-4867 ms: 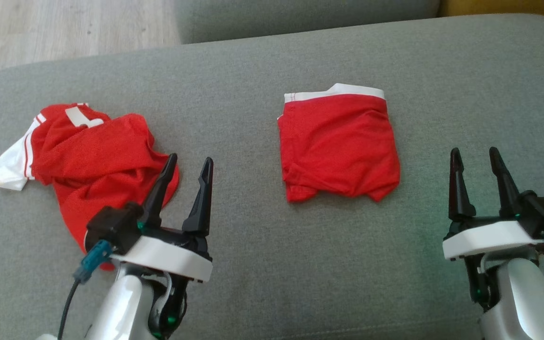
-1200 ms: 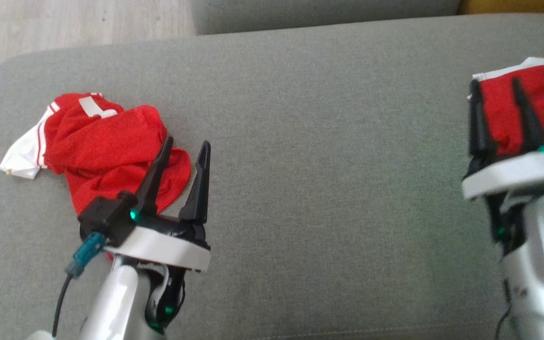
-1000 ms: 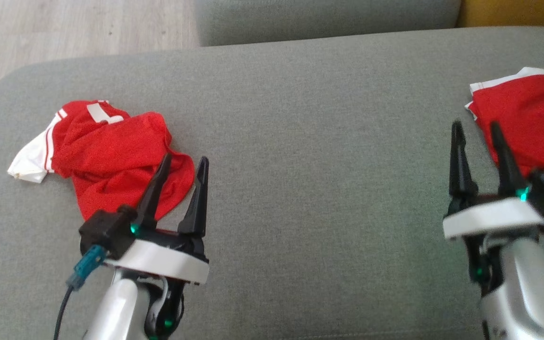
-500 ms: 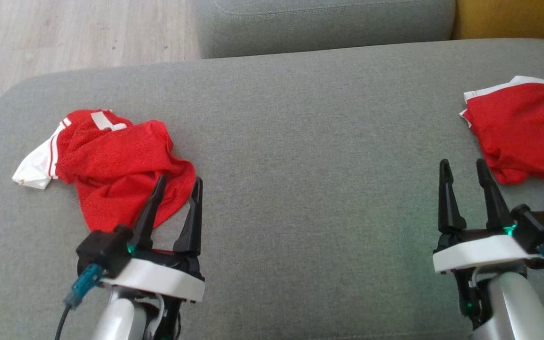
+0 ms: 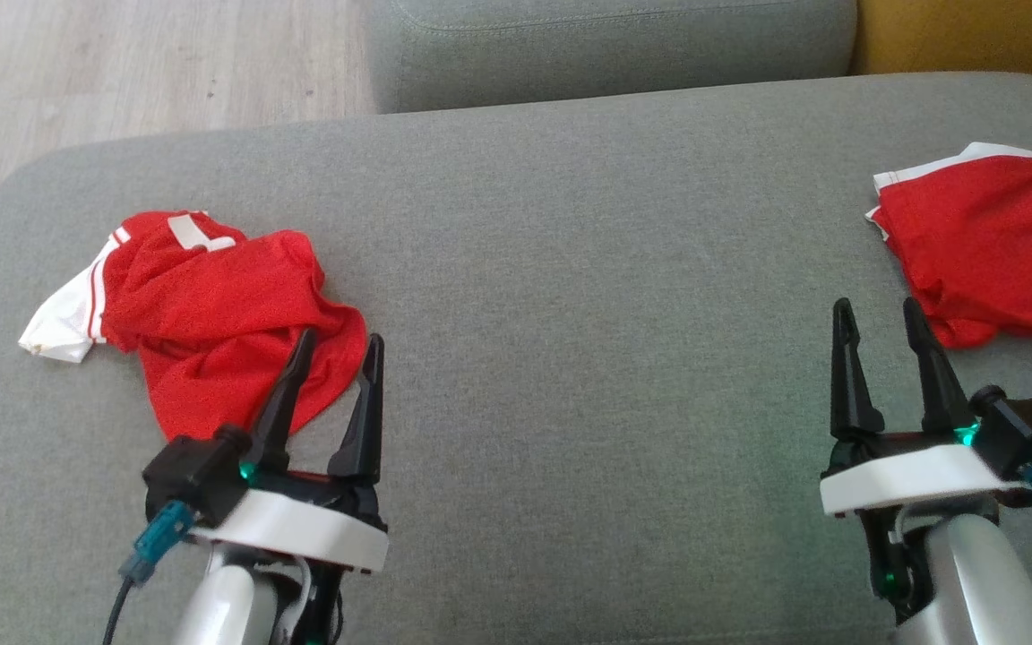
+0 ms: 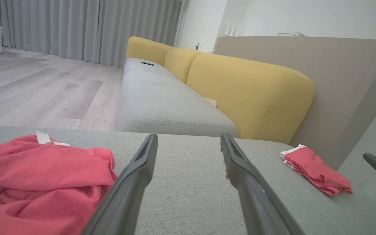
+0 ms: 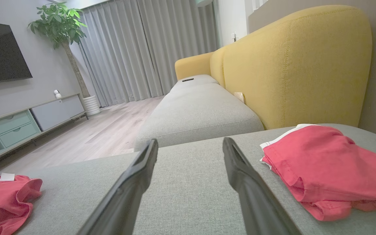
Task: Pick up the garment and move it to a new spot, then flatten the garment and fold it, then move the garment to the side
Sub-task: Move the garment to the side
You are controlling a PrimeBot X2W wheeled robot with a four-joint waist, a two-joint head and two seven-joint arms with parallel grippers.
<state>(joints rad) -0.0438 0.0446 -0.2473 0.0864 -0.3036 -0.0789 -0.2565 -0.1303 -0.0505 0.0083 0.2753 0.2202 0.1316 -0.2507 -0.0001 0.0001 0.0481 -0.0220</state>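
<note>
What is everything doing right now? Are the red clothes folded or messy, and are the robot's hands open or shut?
Folded red garment: folded flat, lying on the right side of the cushion, not held.
Crumpled red shirt: bunched up, lying at the left, not held.
Left gripper: open, empty.
Right gripper: open, empty.

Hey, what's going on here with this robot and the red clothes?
A two-armed robot is sorting laundry on a grey cushion. A folded garment lies at the cushion's right end, just beyond the right gripper. A crumpled shirt lies at the left, by the left gripper. Both grippers are open and hold nothing, so the folded piece looks done and the shirt is probably next.
</note>
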